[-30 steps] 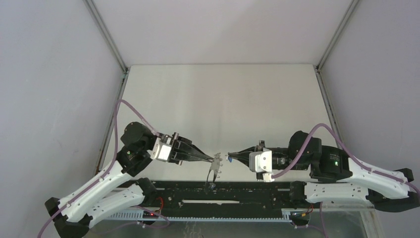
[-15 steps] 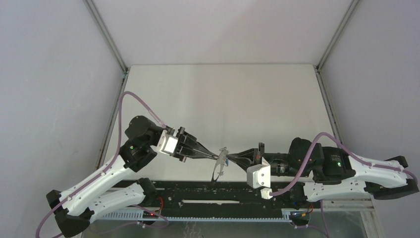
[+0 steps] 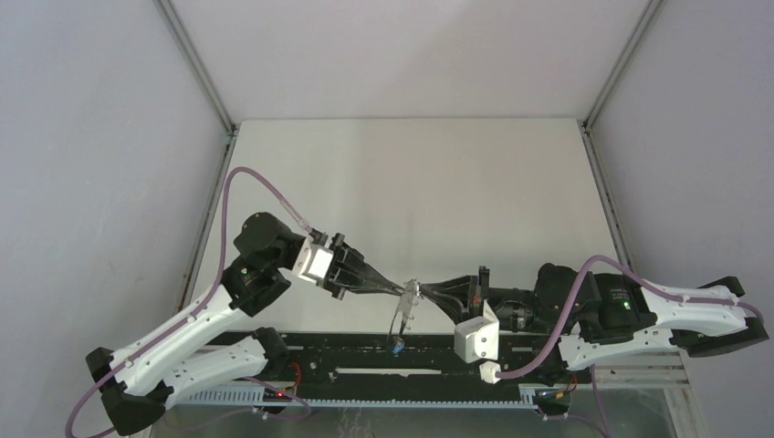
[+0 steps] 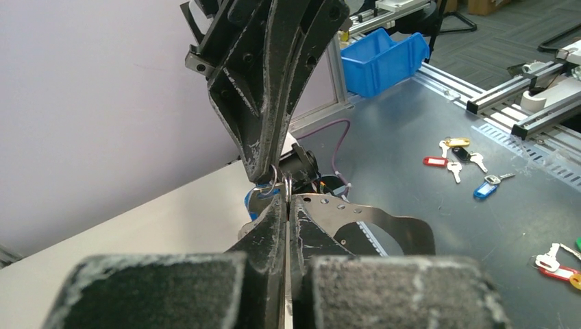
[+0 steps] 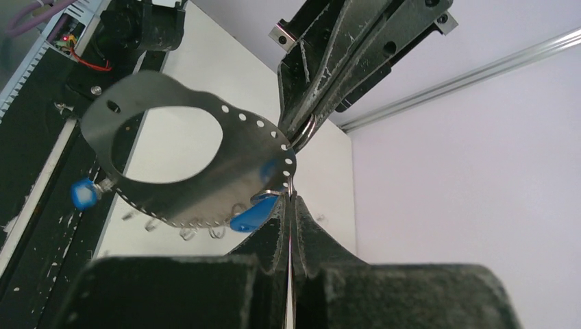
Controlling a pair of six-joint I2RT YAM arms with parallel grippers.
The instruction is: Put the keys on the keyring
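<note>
The keyring [image 3: 402, 317], a thin grey metal hoop with a holed rim and small wire loops, hangs above the table's near edge between both arms. My left gripper [image 3: 402, 291] [image 4: 288, 200] is shut on a wire loop at its upper rim [image 5: 274, 140]. My right gripper [image 3: 423, 292] [image 5: 290, 200] meets it tip to tip. It is shut on the thin wire ring of the darker blue-tagged key [image 5: 253, 214], right against the keyring's rim. The lighter blue-tagged key [image 5: 83, 194] [image 3: 399, 345] dangles from the hoop's low end.
A black rail [image 3: 365, 360] runs across the near edge under the keyring. Grey walls with metal posts [image 3: 196, 64] enclose the table. Beyond the cell, the left wrist view shows a blue bin [image 4: 384, 58] and several tagged keys [image 4: 455, 154] on a bench.
The two grippers, a small gap apart a second ago, have come together at the keyring's rim. The right wrist has turned a little and the left arm has risen slightly.
</note>
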